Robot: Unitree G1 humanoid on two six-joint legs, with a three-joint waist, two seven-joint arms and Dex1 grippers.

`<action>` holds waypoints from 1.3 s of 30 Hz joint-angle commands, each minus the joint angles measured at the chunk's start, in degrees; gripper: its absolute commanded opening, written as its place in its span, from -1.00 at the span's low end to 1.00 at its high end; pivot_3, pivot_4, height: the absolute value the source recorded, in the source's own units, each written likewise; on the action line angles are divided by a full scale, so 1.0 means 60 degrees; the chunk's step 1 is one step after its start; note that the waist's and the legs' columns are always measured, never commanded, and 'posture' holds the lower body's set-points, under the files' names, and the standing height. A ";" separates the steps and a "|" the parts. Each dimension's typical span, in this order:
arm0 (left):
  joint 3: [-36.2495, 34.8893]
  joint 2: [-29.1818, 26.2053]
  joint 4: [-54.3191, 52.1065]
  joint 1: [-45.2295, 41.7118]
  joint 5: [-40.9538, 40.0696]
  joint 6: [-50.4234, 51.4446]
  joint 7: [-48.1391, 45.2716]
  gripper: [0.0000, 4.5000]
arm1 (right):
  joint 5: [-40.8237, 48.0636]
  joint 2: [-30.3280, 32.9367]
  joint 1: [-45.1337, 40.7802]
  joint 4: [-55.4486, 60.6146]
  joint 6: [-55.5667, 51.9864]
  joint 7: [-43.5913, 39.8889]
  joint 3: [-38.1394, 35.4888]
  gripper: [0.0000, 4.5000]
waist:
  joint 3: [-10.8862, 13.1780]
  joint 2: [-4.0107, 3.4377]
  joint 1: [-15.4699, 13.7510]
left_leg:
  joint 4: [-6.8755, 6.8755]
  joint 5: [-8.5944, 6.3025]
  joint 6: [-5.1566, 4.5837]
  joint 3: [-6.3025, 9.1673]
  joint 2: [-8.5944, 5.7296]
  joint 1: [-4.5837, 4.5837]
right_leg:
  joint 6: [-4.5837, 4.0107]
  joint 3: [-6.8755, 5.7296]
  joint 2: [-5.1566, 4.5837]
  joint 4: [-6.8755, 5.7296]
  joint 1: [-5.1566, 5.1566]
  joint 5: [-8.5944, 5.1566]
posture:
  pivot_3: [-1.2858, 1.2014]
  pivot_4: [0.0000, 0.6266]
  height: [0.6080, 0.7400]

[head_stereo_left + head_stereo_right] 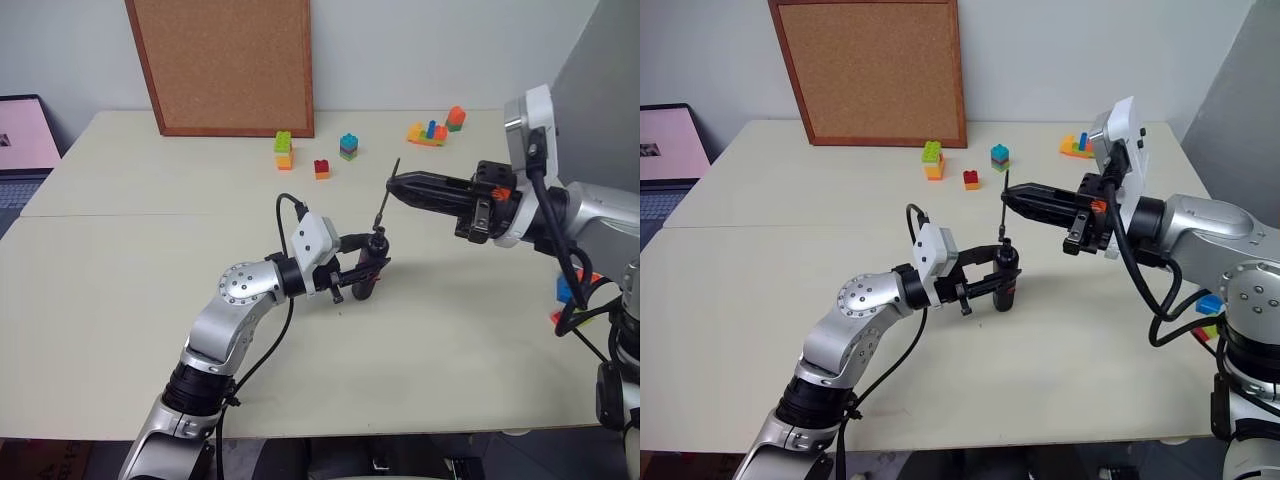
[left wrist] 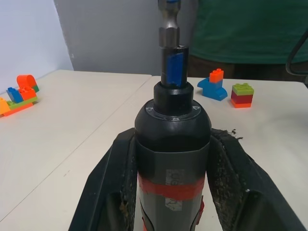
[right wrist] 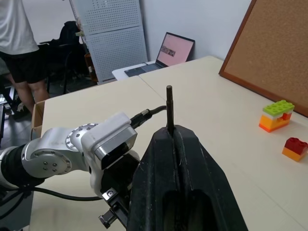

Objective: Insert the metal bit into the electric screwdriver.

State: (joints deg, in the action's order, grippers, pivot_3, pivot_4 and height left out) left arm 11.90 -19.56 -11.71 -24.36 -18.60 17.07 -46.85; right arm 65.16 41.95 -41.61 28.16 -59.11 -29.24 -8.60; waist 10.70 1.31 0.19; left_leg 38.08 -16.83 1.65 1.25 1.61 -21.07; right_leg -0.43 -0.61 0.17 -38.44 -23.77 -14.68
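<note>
Black plastic under my left gripper (image 1: 372,262): its fingers are clamped tight around the electric screwdriver (image 1: 1006,277), holding it upright above the table (image 1: 120,290), red band showing between my fingers in the left wrist view. My right gripper (image 1: 1012,200) is pinched fully shut on the metal bit (image 1: 386,195), gripping it partway up so the thin rod stands nearly vertical, its lower end reaching down to the screwdriver's nose. From the left wrist view the bit's shank looks still outside the collar, its end at the top and a little off to one side, a blue sleeve showing just above the black tip, so I judge the insertion is not yet made; what is left is to line the bit up with the hole, press it home and let go with my right fingers. Around me, the pale cream tabletop carries scattered toy bricks (image 1: 284,150) along the far side, a cork board (image 1: 225,60) leans against the wall, a laptop (image 1: 22,140) sits off to the left, and a person in a green shirt (image 2: 250,29) stands beyond the table edge.
</note>
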 commanded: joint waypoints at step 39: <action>0.0066 -0.0066 -0.0028 0.0127 0.0086 -0.0028 -0.0049 -0.27 | -0.0165 0.0149 0.0388 0.0303 0.0389 -0.0012 -0.0048 -1.00 | 0.0000 0.0000 0.0001 | 0.0000 0.0000 0.0000 -0.0001 0.0000 0.0007 | 0.0000 0.0000 0.0001 0.0000 0.0005 0.0000 | 0.03 -0.52 1.00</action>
State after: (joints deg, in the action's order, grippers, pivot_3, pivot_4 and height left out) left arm 11.91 -19.59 -11.46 -24.28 -18.42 16.82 -46.90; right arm 65.07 42.63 -39.40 29.02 -57.42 -29.50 -9.22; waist 10.70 1.31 0.20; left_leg 38.08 -16.83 1.65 1.25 1.61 -21.03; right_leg -0.43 -0.61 0.17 -38.44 -23.74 -14.68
